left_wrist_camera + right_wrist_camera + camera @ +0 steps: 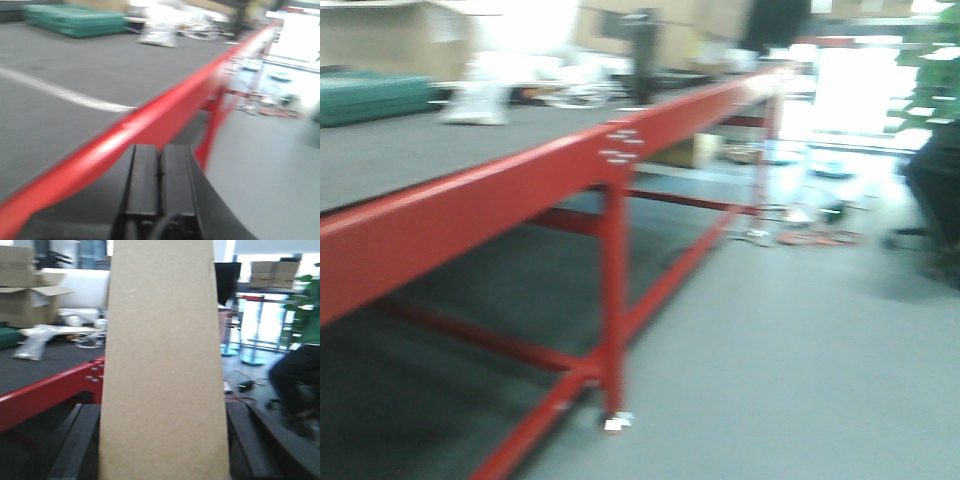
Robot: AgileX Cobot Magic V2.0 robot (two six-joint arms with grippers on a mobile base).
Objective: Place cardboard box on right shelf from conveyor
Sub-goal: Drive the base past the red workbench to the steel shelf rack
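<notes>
Beside the conveyor (420,150), right gripper (162,412) clamps the cardboard box (162,340) (plain faces); left gripper (160,152) closed.

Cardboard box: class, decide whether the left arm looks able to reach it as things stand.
Probably not yet. The cardboard box stands between the right gripper's fingers, while the left gripper is shut, facing along the conveyor with no box in its view.

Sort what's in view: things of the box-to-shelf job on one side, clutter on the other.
Job: cardboard box, held in the right pincer; conveyor. The shelf is not in view.
Lying about: green bundle; white bag; open carton; floor cables.
</notes>
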